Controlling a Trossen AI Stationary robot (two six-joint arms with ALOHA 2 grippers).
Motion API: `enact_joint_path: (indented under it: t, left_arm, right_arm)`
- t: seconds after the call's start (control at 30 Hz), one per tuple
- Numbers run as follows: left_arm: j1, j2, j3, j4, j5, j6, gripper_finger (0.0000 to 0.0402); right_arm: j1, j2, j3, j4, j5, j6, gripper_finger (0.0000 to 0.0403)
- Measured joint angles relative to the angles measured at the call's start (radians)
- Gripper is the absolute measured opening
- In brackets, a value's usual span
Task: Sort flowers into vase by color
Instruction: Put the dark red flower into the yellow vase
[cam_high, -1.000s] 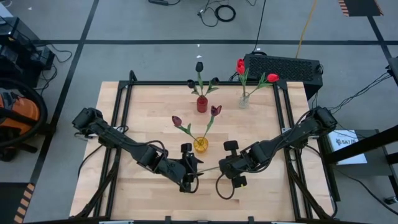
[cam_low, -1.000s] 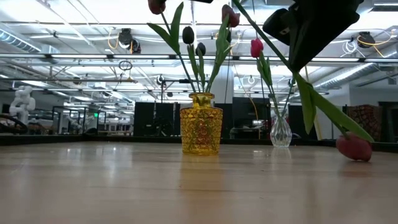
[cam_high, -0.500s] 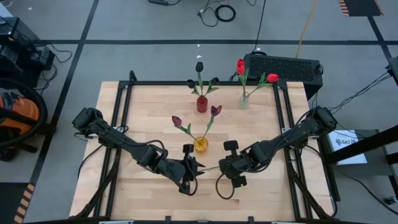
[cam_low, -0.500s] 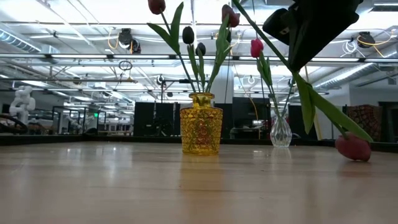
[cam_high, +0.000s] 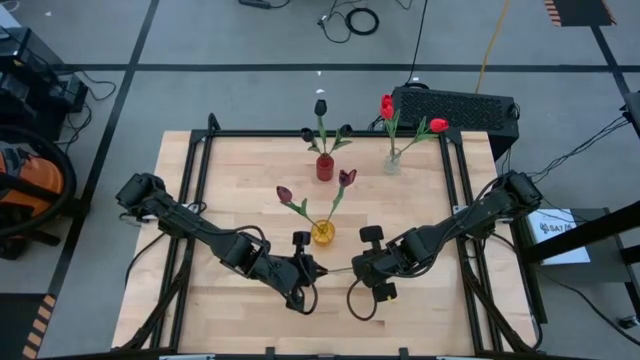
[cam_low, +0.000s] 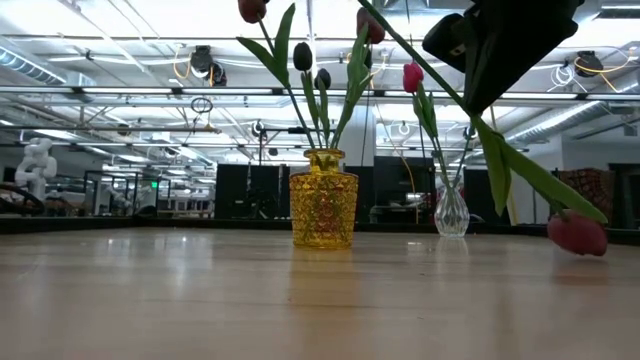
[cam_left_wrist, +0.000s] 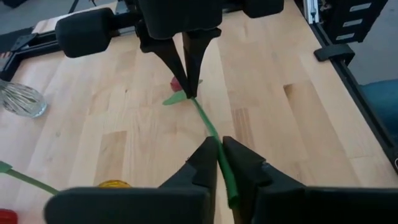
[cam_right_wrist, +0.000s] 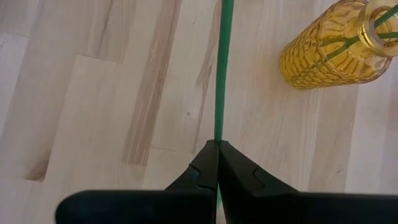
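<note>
Left wrist view shows the left gripper (cam_left_wrist: 219, 149) pinching one end of a loose tulip's green stem (cam_left_wrist: 208, 127), while the right gripper (cam_left_wrist: 188, 93) clamps the same stem farther along, near its red head (cam_left_wrist: 176, 83). This tulip (cam_high: 338, 269) hangs over the table (cam_high: 240, 160), just beside the yellow vase (cam_high: 322, 233).

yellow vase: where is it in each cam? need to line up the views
High view: yellow textured glass vase at table centre, ahead of both grippers.
Low view: centre, holding maroon tulips.
Left wrist view: only a yellow sliver at the bottom edge.
Right wrist view: top right corner.
Shared landmark: the held green stem.
</note>
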Motion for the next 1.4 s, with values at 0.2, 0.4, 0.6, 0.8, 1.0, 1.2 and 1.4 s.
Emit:
enact_joint_path:
  t: [0.2,0.4,0.6,0.8,1.0,1.2,1.4]
  left_arm:
    - [0.000,0.000,0.000,0.000,-0.002,0.020,0.0008]
    - [0.000,-0.010,0.000,-0.006,-0.002,0.021,0.0008]
    - [-0.018,-0.067,0.000,-0.052,-0.009,-0.019,0.0006]
    - [-0.064,-0.141,0.000,-0.202,-0.033,-0.137,0.0006]
    - [-0.142,-0.198,0.000,-0.185,-0.117,-0.141,0.0006]
    - [-0.207,-0.293,0.000,-0.174,-0.237,-0.138,0.0007]
    - [-0.273,-0.389,0.000,-0.108,-0.312,-0.026,0.0007]
  right_arm:
    - [0.000,0.000,0.000,0.010,0.000,0.016,0.0000]
    - [0.000,0.000,0.001,0.025,0.007,0.014,0.0020]
    - [0.000,-0.040,0.002,-0.012,0.141,-0.053,0.0051]
    - [0.021,-0.156,0.002,-0.045,0.209,-0.018,0.0074]
    - [0.076,-0.256,-0.074,-0.056,0.270,0.063,0.0083]
    - [0.145,-0.357,-0.266,0.009,0.331,0.192,0.0079]
    - [0.211,-0.425,-0.509,0.238,0.347,0.350,0.0077]
